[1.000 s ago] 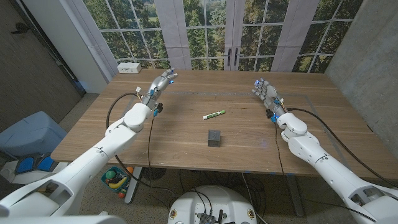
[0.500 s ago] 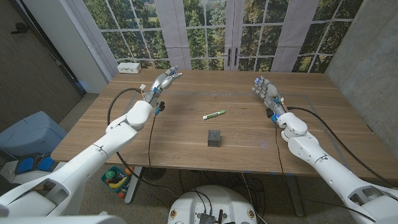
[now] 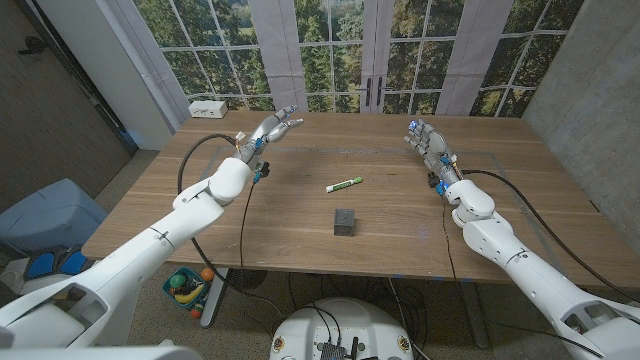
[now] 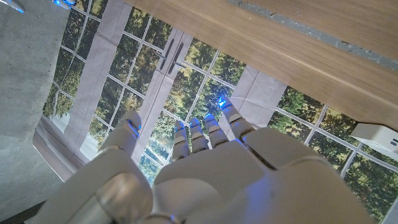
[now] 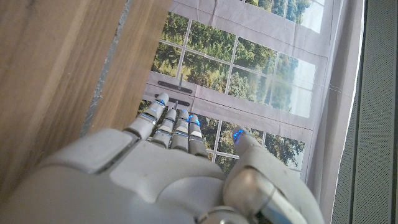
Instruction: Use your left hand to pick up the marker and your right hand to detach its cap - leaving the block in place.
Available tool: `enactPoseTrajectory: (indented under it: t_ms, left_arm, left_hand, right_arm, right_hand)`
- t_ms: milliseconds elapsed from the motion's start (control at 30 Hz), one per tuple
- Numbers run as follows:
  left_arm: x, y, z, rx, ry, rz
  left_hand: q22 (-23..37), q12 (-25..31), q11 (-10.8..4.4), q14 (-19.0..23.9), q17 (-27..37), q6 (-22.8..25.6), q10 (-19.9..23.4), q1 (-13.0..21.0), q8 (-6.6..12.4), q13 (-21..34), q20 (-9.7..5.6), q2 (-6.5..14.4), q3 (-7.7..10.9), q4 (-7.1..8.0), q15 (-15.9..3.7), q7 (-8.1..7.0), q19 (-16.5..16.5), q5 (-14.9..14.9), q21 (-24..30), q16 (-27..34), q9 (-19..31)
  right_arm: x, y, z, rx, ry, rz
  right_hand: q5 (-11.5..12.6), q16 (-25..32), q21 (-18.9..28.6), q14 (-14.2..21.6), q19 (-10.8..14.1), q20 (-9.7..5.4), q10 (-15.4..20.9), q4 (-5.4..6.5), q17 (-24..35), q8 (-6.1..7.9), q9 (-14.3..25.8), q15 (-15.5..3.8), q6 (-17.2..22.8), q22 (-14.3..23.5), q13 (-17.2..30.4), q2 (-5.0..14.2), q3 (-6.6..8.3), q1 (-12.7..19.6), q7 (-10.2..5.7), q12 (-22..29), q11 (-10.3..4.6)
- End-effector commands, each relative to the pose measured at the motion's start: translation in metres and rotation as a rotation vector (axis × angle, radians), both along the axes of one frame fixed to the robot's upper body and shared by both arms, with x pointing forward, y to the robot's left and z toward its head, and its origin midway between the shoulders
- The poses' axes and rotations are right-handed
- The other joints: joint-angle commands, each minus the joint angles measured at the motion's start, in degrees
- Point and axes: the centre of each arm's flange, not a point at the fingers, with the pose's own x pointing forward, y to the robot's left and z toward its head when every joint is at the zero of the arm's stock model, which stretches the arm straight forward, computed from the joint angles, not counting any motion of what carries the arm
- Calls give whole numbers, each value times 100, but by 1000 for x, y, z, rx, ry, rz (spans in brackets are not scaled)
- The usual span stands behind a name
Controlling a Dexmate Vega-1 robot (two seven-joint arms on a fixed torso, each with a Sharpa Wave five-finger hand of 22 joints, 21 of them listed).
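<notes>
Lying near the middle of the wooden table (image 3: 180, 215), the marker (image 3: 344, 184) sits slantwise with its green cap end toward the robot's right and its white barrel free on all sides, which leaves room for fingers to close around it from above. Just nearer the robot, a short way apart and not touching it, stands the dark block (image 3: 345, 222); that gap matters, since the block is meant to be left alone. Neither hand holds anything. The left hand (image 3: 272, 128) hangs over the far left part of the table with its fingers spread and reaching toward the windows, well apart from the marker. The right hand (image 3: 427, 142) is raised on the far right side, fingers loosely extended and empty, probably waiting because the cap can only be pulled once the marker is lifted
</notes>
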Motion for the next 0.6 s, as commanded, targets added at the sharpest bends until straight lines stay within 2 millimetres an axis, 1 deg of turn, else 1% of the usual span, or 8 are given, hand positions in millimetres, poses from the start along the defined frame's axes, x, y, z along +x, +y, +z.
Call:
enactPoseTrajectory:
  t_ms: [33,167,300,400,600]
  left_arm:
    - [-4,-16,5,110,-8,17]
    - [-5,-21,6,144,-7,20]
    - [-6,-27,6,172,-14,24]
    - [-7,-30,5,184,-18,27]
    - [-8,-35,4,205,-16,22]
  left_hand:
    - [14,49,-7,60,12,60,94,36,18,10,-2,-48,-5,-38,-8,8,-10,-37,-19,12,10]
    - [15,50,-5,78,12,96,122,34,24,11,-12,-53,-13,-45,-56,-29,-6,-38,-25,14,11]
    - [15,47,-11,85,12,112,127,32,25,12,-14,-58,-18,-48,-61,-33,-7,-38,-29,13,12]
    - [16,44,5,71,12,125,142,32,22,13,-29,-61,-24,-55,-120,-35,-6,-37,-36,3,13]
    - [16,41,-11,63,12,148,159,32,23,15,-50,-65,-31,-61,-132,-33,-8,-37,-45,-4,14]
  right_arm:
    - [-5,0,-1,0,-11,-1]
    - [-6,0,-2,3,-11,1]
    - [-7,0,-3,5,-13,-1]
    - [-8,0,-3,4,-16,-1]
    - [-9,-1,-3,1,-19,-1]
  right_hand:
    - [-1,26,-22,51,66,-64,36,-40,5,35,14,-51,61,29,21,-8,20,0,-10,19,-18]
    - [-2,24,-26,51,67,-63,36,-48,2,35,14,-49,63,29,21,-11,20,3,-6,19,-18]
    - [-3,21,-31,48,66,-62,37,-56,-1,35,14,-59,65,29,21,-11,20,5,-6,18,-22]
    - [-4,22,-33,50,68,-63,35,-60,-2,34,14,-59,66,29,21,-11,20,5,-6,17,-17]
    - [-5,20,-37,48,71,-62,41,-67,-4,33,14,-44,66,29,21,-10,20,7,-6,18,-10]
